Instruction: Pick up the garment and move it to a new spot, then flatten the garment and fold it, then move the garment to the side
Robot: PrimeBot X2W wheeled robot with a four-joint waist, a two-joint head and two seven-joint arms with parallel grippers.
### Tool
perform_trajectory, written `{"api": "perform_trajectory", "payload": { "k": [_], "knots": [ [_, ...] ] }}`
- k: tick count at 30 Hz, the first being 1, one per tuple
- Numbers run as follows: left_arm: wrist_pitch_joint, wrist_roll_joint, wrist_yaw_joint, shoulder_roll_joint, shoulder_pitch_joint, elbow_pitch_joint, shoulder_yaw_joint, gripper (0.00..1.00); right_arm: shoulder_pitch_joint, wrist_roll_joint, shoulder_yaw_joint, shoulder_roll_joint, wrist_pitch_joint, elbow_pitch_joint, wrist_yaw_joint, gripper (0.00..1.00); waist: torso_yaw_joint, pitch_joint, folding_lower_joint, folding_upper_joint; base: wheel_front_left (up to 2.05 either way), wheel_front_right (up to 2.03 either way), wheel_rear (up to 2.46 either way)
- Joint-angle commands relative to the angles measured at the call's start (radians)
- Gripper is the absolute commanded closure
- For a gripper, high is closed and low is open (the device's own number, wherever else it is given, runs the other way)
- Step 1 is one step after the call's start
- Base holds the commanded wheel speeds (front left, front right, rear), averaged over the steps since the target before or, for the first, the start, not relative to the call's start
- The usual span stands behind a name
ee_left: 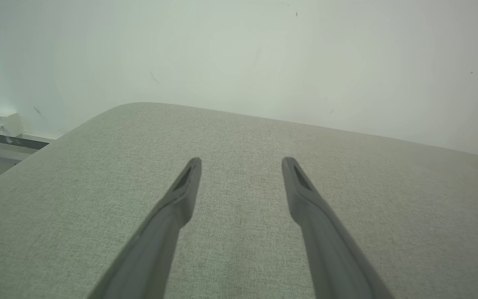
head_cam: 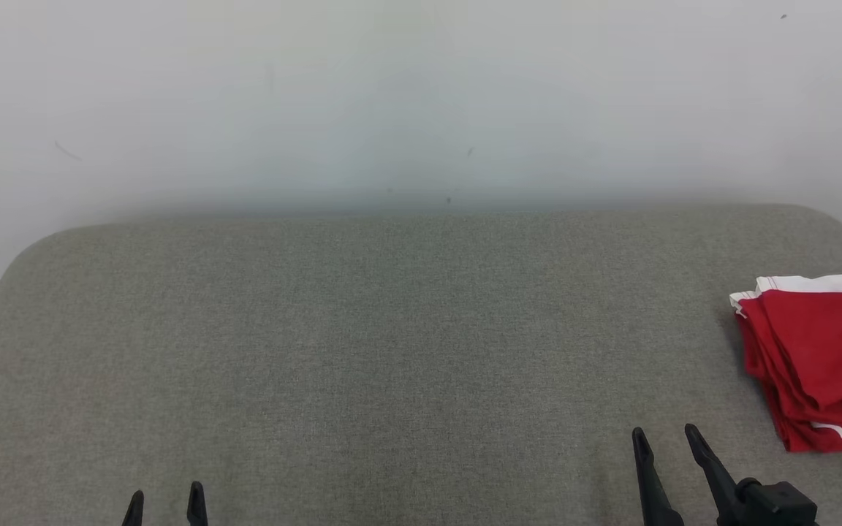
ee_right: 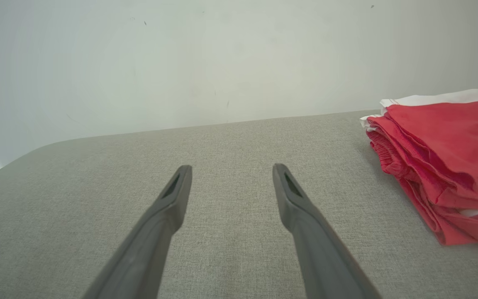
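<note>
The folded garment (head_cam: 819, 358) could be undone were its layered edge snagged by the right gripper (head_cam: 664, 431), held spread and empty near it, like the left gripper (head_cam: 166, 491).

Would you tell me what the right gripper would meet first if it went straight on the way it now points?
Probably the grey cushioned surface near its far edge, else the wall behind; depth is unclear. The right gripper points left of the folded red garment.
</note>
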Motion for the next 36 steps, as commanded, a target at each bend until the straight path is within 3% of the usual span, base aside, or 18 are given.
{"api": "perform_trajectory", "payload": {
  "k": [1, 35, 36],
  "knots": [
    [-0.003, -0.002, 0.000, -0.001, 0.012, 0.002, 0.004, 0.00, 0.001, -0.003, 0.001, 0.005, -0.003, 0.003, -0.003, 0.00, -0.001, -0.001, 0.0000, 0.0000, 0.00, 0.00, 0.00],
    [-0.003, -0.005, -0.004, -0.001, 0.003, -0.001, 0.002, 0.00, -0.013, 0.026, 0.005, 0.020, -0.003, 0.020, -0.003, 0.00, -0.010, 0.008, 0.0000, 0.0000, 0.00, 0.00, 0.00],
    [0.000, -0.003, -0.001, 0.000, 0.001, -0.002, 0.002, 1.00, -0.006, 0.024, 0.005, 0.016, -0.001, 0.020, 0.000, 1.00, -0.010, 0.008, 0.0000, 0.0000, 0.00, 0.00, 0.00]
  ]
}}
